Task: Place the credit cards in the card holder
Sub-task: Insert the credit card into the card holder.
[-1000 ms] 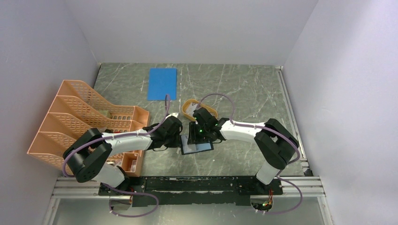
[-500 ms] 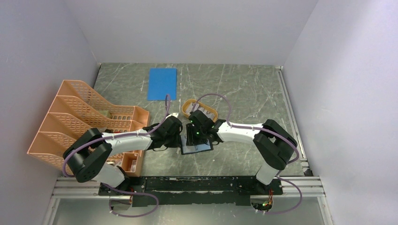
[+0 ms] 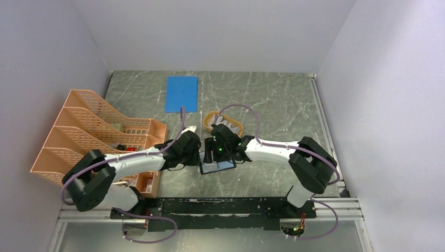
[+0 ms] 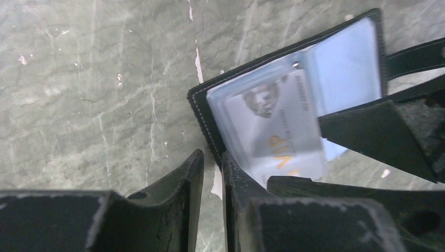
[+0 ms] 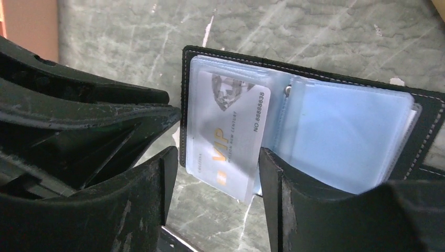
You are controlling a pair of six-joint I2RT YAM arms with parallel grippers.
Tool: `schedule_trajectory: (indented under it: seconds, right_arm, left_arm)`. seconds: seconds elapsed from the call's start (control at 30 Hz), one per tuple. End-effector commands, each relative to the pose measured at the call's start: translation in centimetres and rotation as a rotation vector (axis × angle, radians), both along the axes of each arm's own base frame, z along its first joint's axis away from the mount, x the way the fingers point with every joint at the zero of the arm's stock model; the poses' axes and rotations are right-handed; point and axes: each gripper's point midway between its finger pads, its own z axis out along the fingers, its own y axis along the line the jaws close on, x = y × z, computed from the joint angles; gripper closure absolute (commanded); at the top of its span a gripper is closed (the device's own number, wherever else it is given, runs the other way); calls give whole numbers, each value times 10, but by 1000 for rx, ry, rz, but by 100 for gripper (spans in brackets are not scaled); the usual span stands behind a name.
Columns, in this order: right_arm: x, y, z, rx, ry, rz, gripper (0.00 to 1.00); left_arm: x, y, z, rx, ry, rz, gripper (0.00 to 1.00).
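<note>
right gripper (image 5: 218, 157) further left, wide astride glossy credit card (image 5: 231, 121); left gripper (image 4: 212, 163) nearly closed

Top camera looks down from behind; 2 wrist cameras closely share the card holder (image 4: 343, 63).

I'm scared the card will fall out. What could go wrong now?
The VIP card sticks out of a clear pocket in the card holder, so it might slide back out. The right gripper is open around it; a crooked push could bend it. The left gripper sits just at the holder's edge, so the holder could shift.
</note>
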Motion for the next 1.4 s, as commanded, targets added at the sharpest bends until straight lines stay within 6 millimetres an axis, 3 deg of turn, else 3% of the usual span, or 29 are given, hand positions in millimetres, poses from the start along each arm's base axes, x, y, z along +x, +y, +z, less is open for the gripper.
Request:
schedule_trajectory:
  seconds: [0.0,0.23,0.43,0.53,0.67,0.73,0.83,0.93,1.17,1.3,1.37]
  right_arm:
    - [4,8,20,59,-48,-12,38]
    - [3,4,25,59,-58,-13,37]
    - [1,7,26,65,-47,10,37]
    - [8,1,44,68,-107,-12,37]
    - [18,-18,68,33,-209,-33,37]
    - [22,-30,75,14,-233,-59,37]
    - [24,-51,65,-20,-212,-122,38]
    - [21,-64,43,-35,-139,-157,46]
    - [14,-42,27,47,-67,-105,67]
    - [27,-50,39,39,-120,-178,68]
    - [40,-62,54,71,-161,-256,62]
  left_arm:
    - [6,2,19,-33,-62,28,74]
    - [6,6,31,-42,-93,33,64]
    - [3,6,29,-47,-83,27,61]
    - [5,10,37,-46,-109,42,54]
    - [8,18,54,-65,-169,62,37]
    - [9,21,60,-70,-189,68,34]
    - [7,19,61,-78,-187,54,35]
    - [3,13,52,-92,-152,36,41]
    - [-1,-1,30,-82,-71,-9,52]
    - [2,-2,33,-63,-74,-16,54]
    - [7,-1,40,-58,-100,-9,53]
